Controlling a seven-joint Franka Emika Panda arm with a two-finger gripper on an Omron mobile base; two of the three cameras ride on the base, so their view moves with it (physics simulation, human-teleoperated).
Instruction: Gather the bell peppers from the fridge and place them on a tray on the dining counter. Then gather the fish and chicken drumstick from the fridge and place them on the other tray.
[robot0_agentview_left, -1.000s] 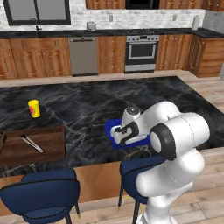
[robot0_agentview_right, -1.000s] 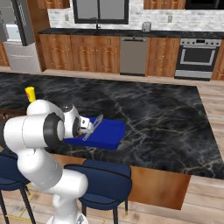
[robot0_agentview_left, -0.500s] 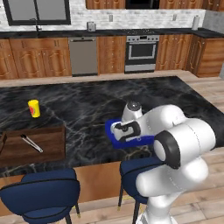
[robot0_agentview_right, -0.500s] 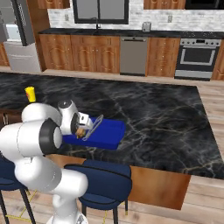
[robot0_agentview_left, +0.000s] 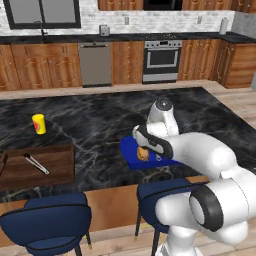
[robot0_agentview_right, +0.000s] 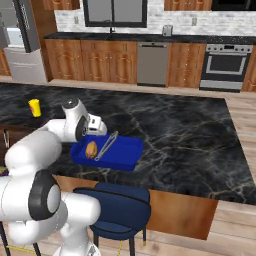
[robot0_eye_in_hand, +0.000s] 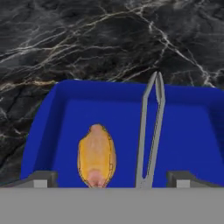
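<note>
A golden-brown chicken drumstick (robot0_eye_in_hand: 96, 155) lies in the blue tray (robot0_eye_in_hand: 192, 144) on the dark marble dining counter (robot0_agentview_left: 90, 122), beside a pair of metal tongs (robot0_eye_in_hand: 150, 131). My gripper (robot0_eye_in_hand: 111, 179) hovers open just above the drumstick, its fingertips (robot0_eye_in_hand: 41, 178) wide apart and holding nothing. The drumstick (robot0_agentview_left: 142, 153) sits right under the gripper (robot0_agentview_left: 145, 142) in the left base view. From the right, the gripper (robot0_agentview_right: 95, 131) stands over the drumstick (robot0_agentview_right: 91, 149) in the tray (robot0_agentview_right: 125, 152). The fridge (robot0_agentview_right: 20, 45) is at the far left. Bell peppers and fish are out of view.
A brown wooden tray (robot0_agentview_left: 55, 172) with small tongs (robot0_agentview_left: 36, 163) sits at the counter's left end. A yellow cup (robot0_agentview_left: 38, 124) stands behind it. Blue stools (robot0_agentview_left: 47, 225) line the near edge. Cabinets, a dishwasher and an oven (robot0_agentview_left: 161, 60) run along the back wall.
The jaws have opened wide and let go of the drumstick, which now rests in the blue tray. The arm has shifted slightly above it.
</note>
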